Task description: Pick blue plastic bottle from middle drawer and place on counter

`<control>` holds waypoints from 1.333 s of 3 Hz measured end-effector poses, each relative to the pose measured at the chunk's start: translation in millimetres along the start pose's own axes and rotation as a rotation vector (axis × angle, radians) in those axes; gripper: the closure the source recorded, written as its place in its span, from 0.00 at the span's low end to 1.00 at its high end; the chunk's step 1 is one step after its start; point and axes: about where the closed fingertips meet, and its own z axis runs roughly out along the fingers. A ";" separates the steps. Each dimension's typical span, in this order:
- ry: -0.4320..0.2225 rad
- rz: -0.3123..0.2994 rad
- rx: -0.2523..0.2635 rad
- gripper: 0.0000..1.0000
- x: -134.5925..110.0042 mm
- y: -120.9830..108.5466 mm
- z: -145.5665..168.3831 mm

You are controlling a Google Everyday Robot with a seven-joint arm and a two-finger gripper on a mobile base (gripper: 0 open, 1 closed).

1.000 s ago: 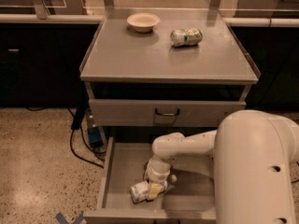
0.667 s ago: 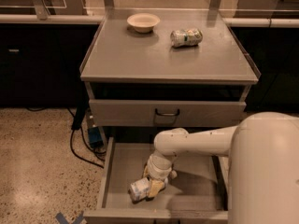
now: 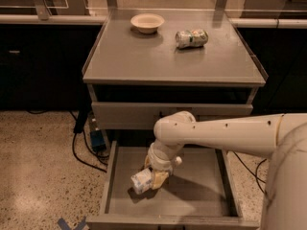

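Blue plastic bottle point(image 3: 139, 181) likely light, thin-walled, slick; gripper point(image 3: 151, 179) clamped round its body, middle drawer point(image 3: 194, 195) floor just below

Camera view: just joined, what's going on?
The robot's arm reaches down into the open middle drawer. There the gripper is closed on the blue plastic bottle, which is tilted and, judging by its shadow, just off the drawer floor. The counter above holds a pale bowl and a green-and-white can on its side. The bottle is not up there yet.
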 end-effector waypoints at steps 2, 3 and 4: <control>0.151 -0.076 0.087 1.00 -22.7 -40.2 -105.5; 0.188 -0.072 0.133 1.00 -27.7 -61.8 -150.1; 0.187 -0.079 0.132 1.00 -29.7 -63.2 -154.5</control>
